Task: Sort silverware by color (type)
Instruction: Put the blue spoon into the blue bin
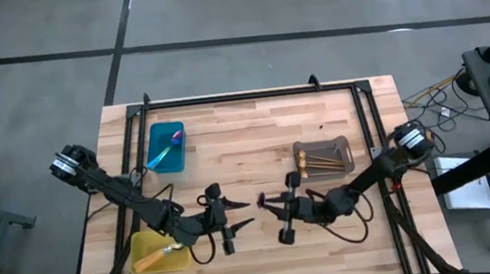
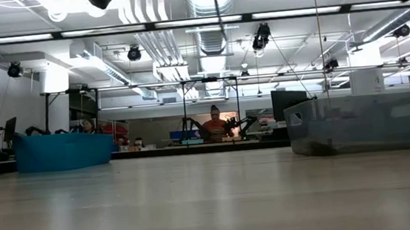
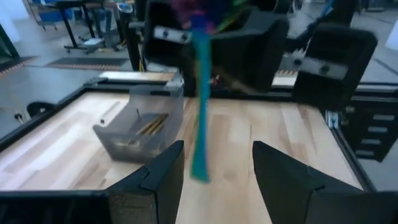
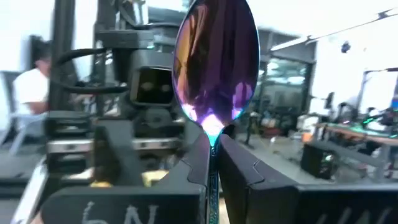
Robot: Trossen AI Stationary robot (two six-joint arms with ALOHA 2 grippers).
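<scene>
An iridescent blue-purple spoon with a teal handle [image 4: 216, 62] is clamped upright in the right end effector [image 1: 264, 202] above the wooden bench [image 1: 254, 136] centre. At nine o'clock of it, the left end effector [image 1: 246, 212] is spread apart, facing it.

Two dark jointed arms with silver-capped shoulder joints, black looping cables and angular black fingers [image 3: 155, 180].

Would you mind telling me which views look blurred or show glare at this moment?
Left wrist view: the teal-handled spoon hanging ahead is soft and smeared. Right wrist view: the iridescent spoon bowl in the right claw mirrors the room; the background is washed out. Low view: ceiling lights glare.
</scene>
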